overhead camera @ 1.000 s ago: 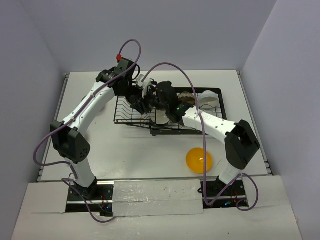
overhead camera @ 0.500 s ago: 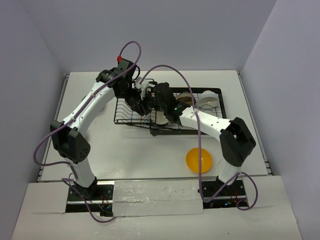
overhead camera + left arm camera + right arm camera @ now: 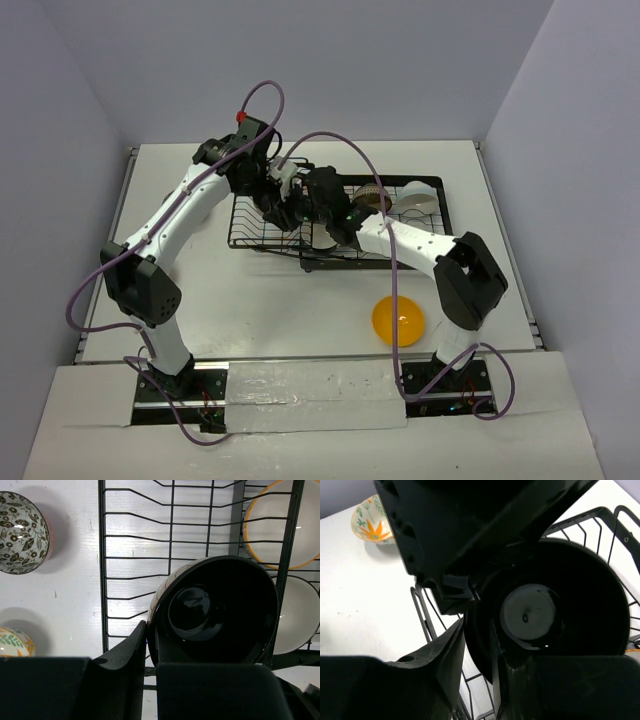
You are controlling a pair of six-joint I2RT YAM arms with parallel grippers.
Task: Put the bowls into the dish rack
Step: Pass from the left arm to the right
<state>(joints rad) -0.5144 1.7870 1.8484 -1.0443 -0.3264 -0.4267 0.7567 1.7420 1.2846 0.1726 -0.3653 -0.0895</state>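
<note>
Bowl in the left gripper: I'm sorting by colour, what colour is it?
Glossy black bowl; the left wrist view shows it best.

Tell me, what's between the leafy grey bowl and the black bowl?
Left wrist view: bare table and the dish rack's side wire before the black bowl.

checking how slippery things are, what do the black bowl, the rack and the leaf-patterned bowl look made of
Black bowl: likely glazed ceramic, maybe glossy plastic; sharp mirror-like highlights inside.
Dish rack: thin metal wire, seemingly black-coated, dull sheen.
Leaf-patterned bowl: probably glazed ceramic; small bright glints over the pattern.
</note>
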